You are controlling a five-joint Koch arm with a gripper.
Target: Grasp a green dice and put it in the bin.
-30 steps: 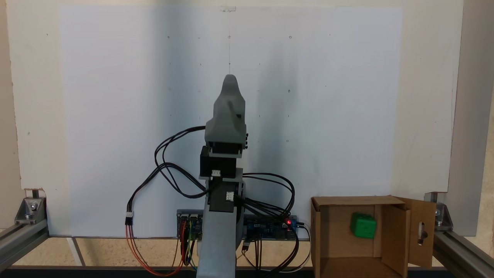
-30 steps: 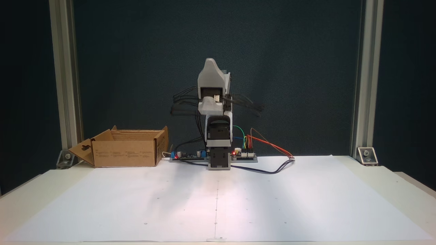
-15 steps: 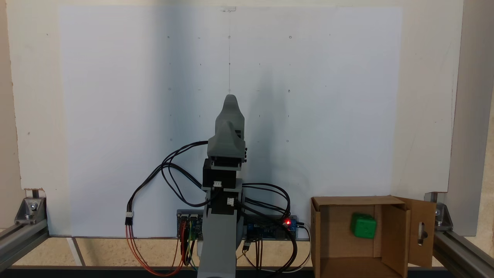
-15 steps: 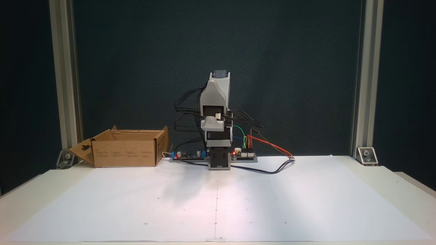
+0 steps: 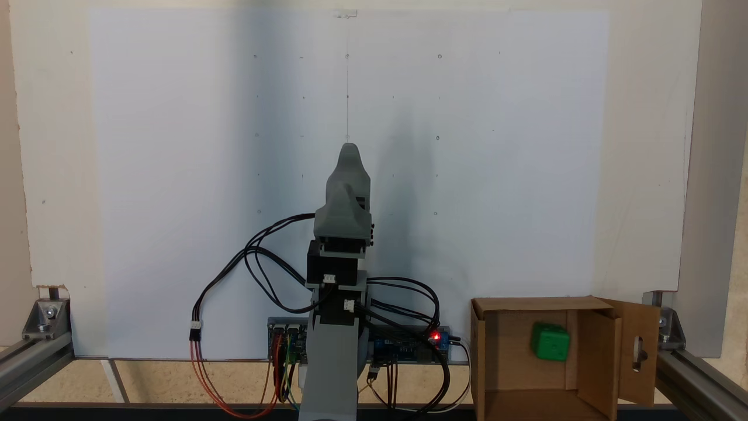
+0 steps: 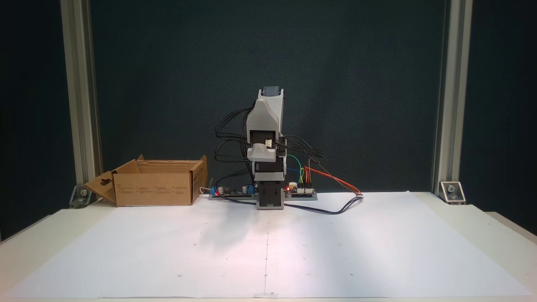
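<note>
The small bright green plastic dice lies inside the brown cardboard box, so delivery looks done. The grey arm's gripper is folded over its base; whether its fingers are apart, I cannot tell.

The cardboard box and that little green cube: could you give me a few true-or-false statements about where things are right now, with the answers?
1. The green cube lies inside the cardboard box. True.
2. The claw is holding the cube. False: the claw is folded up above the arm's base, apart from the box, and carries nothing green.
3. One box flap has a slot-shaped cutout. True.
4. The box sits in the middle of the white paper. False: it stands at the paper's edge, beside the arm's base.
5. A red light glows on the circuit board by the base. True.
</note>
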